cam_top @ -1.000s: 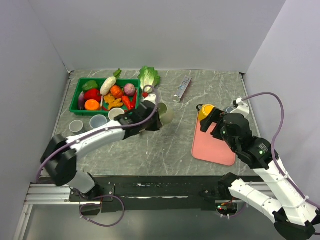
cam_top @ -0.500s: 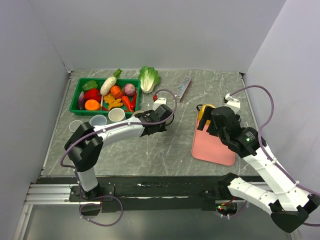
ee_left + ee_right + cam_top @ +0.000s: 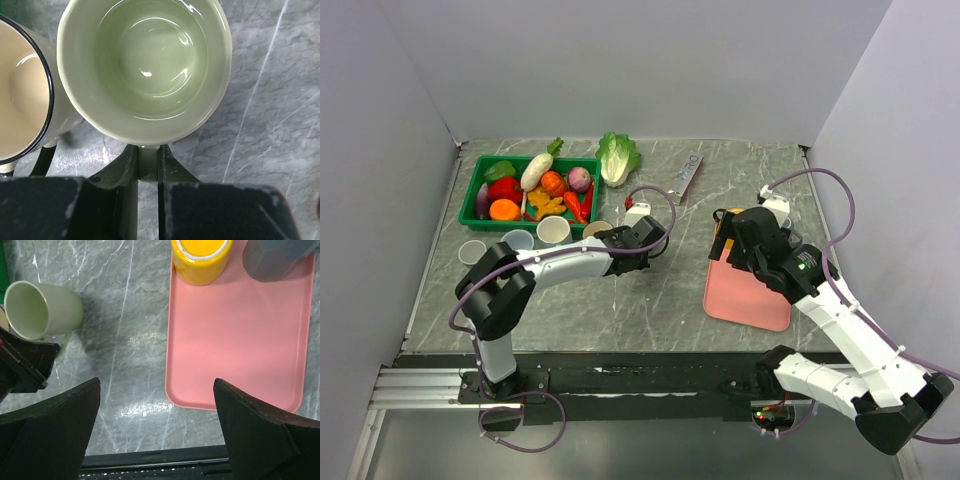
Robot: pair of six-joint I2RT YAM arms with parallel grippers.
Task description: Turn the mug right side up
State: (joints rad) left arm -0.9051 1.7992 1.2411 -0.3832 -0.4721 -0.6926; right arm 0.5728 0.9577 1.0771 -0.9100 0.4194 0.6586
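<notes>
1. One right pincer (image 3: 156,382), jaws wide and holding nothing, hung over the edge of the pink tray (image 3: 240,340); judged parked clear of the work.
2. One left pincer (image 3: 148,165), clamped narrow on the handle of the green mug (image 3: 150,65), a grip suited to turning it. Mug mouth faced up, mid-counter (image 3: 280,100); seemingly righted, not yet released.
3. One cream cup (image 3: 20,95), close against the mug; a knock was possible.
4. One green bin (image 3: 480,190) of vegetables, far left, uninvolved.

Turned the mug (image 3: 145,65) in the left gripper (image 3: 148,160) from a tilt near the lettuce (image 3: 617,155) down to mouth-up beside the cream cup (image 3: 20,100), elbow folded in closer; drew the right arm (image 3: 820,290) up and back over the tray (image 3: 235,340).
</notes>
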